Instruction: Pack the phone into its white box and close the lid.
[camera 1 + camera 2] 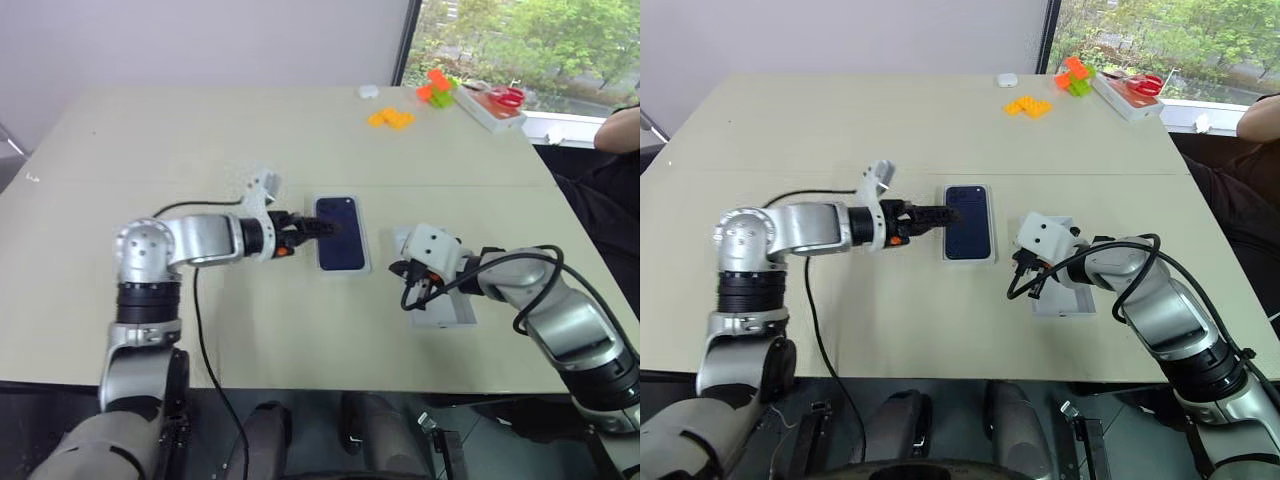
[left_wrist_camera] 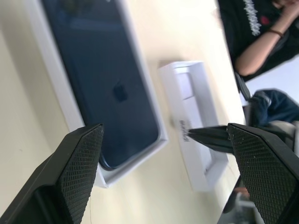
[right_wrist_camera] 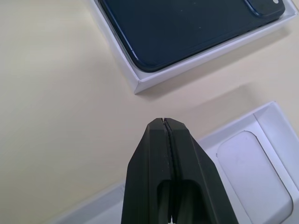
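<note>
The phone [image 1: 340, 232], dark navy and glossy, lies flat inside the white box [image 1: 343, 270] at the middle of the table. My left gripper [image 1: 325, 228] is open, its black fingers [image 2: 70, 177] spread wide just over the box's left side and holding nothing. To the right of the box the lid [image 1: 448, 318] lies open side up, with a flat white insert [image 3: 252, 163] in it. My right gripper [image 3: 162, 122] is shut and empty. It hovers over the left edge of the lid, pointing toward the box.
Orange blocks [image 1: 390, 118], orange and green pieces [image 1: 437, 90] and a white tray with red scissors [image 1: 495, 103] sit at the table's far right. A small white object [image 1: 368, 92] lies near them. A person's arm [image 1: 618, 130] shows at the right edge.
</note>
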